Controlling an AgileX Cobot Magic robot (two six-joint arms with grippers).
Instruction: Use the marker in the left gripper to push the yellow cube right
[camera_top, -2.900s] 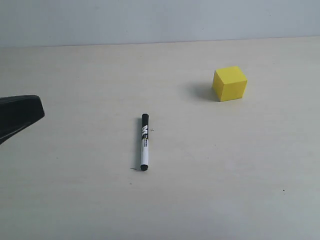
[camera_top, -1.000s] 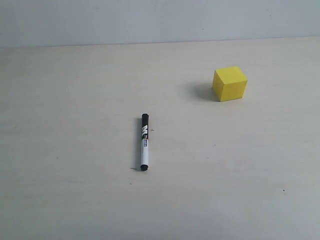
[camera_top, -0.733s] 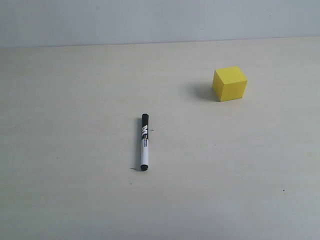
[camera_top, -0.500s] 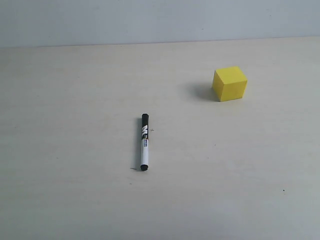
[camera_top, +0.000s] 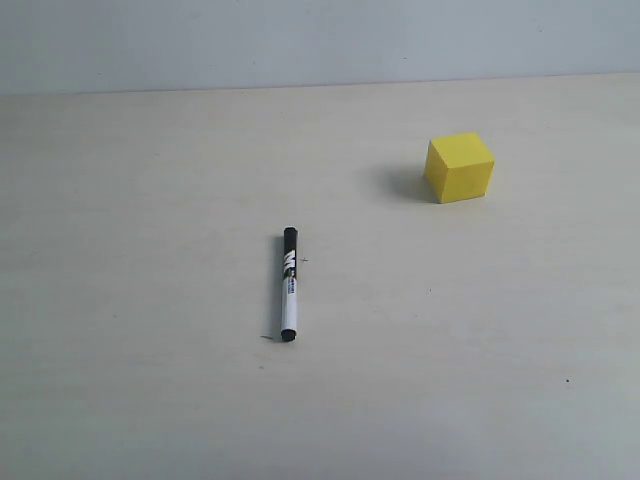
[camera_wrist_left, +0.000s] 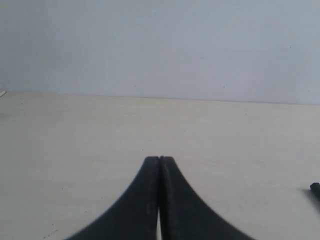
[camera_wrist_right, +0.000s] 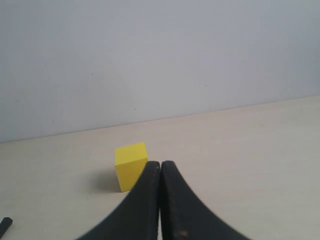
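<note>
Seen: left gripper pinched closed, empty; marker loose on worktop, well apart from yellow cube. Risk: round barrel may roll under a skewed grasp, spoiling the push.

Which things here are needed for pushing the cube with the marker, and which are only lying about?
Needed: slim white marker with black cap; small bright-yellow cube; black left gripper, shut and empty.
Only there: black right gripper, shut; pale table; grey wall.

1x marker, 1x yellow cube, 2x grippers: left gripper, right gripper.
</note>
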